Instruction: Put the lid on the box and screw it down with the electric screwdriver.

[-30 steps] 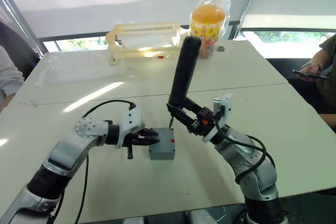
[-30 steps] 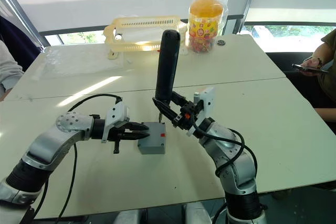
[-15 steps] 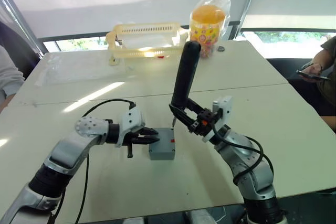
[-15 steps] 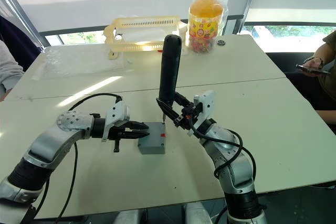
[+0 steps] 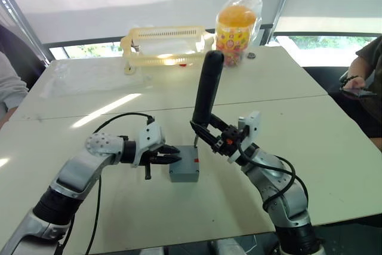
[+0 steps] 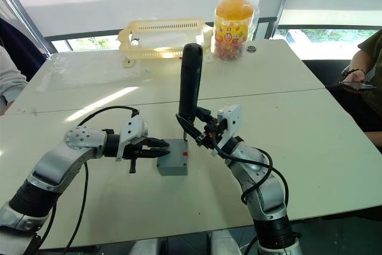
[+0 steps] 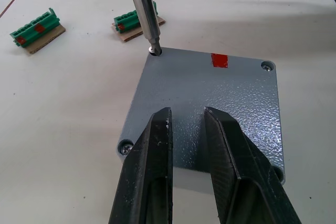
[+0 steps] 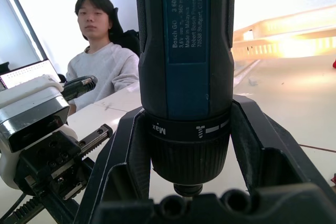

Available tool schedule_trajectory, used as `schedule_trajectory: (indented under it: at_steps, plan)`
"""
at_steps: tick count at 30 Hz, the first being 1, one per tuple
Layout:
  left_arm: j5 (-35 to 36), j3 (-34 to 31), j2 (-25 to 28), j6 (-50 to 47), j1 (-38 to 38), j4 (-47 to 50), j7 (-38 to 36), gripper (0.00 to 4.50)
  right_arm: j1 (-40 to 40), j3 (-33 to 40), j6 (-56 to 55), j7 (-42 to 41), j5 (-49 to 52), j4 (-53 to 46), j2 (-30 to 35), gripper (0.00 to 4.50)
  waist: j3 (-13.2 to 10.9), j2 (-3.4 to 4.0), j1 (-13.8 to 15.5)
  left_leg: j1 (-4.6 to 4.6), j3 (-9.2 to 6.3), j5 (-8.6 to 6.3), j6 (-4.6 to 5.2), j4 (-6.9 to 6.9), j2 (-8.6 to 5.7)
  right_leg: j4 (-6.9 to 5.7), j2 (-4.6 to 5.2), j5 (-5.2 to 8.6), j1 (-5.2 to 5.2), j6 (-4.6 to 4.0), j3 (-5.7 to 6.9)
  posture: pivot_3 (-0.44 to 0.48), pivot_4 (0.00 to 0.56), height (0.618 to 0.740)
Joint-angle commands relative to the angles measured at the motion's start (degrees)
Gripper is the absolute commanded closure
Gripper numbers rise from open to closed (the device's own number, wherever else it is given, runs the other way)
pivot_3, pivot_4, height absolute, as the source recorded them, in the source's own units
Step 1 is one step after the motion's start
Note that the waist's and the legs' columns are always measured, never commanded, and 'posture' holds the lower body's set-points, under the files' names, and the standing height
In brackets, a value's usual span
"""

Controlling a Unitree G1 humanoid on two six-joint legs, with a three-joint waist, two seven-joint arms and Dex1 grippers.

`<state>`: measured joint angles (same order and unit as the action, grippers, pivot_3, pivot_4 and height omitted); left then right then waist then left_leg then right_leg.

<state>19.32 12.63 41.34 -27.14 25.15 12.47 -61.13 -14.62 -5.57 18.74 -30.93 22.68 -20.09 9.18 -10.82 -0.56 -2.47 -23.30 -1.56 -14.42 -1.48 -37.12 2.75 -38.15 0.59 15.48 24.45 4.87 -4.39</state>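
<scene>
From the head we look forward and down across the pale table, both eyes sharing one scene. Our left wrist camera sits close above the flat grey plastic lid, facing along its two black fingers. Our right wrist camera looks up the black cylindrical electric screwdriver toward a seated person.

The lid hides the inside of the box. One of its corner screws sits behind the left gripper's fingers. The electric screwdriver is cut off by the picture's edge in the right wrist view.
</scene>
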Motion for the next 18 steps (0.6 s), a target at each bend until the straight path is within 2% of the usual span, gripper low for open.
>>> schedule_trajectory:
  at_steps: [1, 18]
  plan:
    - [-2.1, 1.4, 0.4, -1.0, -1.2, -1.3, 0.3, 3.56, -0.3, 0.1, -2.8, -0.2, -0.3, -1.0, 0.1, 2.76, 0.0, 0.0, 0.0, 0.0, 0.0, 0.0, 0.0, 0.0, 0.0, 0.0, 0.0, 0.0, 0.0, 0.0, 0.0, 0.0, 0.15, 0.74]
    - [-2.6, 1.8, -0.3, -0.2, -0.8, -2.6, 0.1, 3.56, -0.9, 1.4, -1.1, 1.0, 3.4, -3.0, 0.2, 2.76, 0.0, 0.0, 0.1, 0.0, 0.0, 0.0, 0.0, -0.01, 0.0, 0.0, 0.0, 0.0, -0.01, 0.0, 0.0, 0.0, 0.15, 0.74]
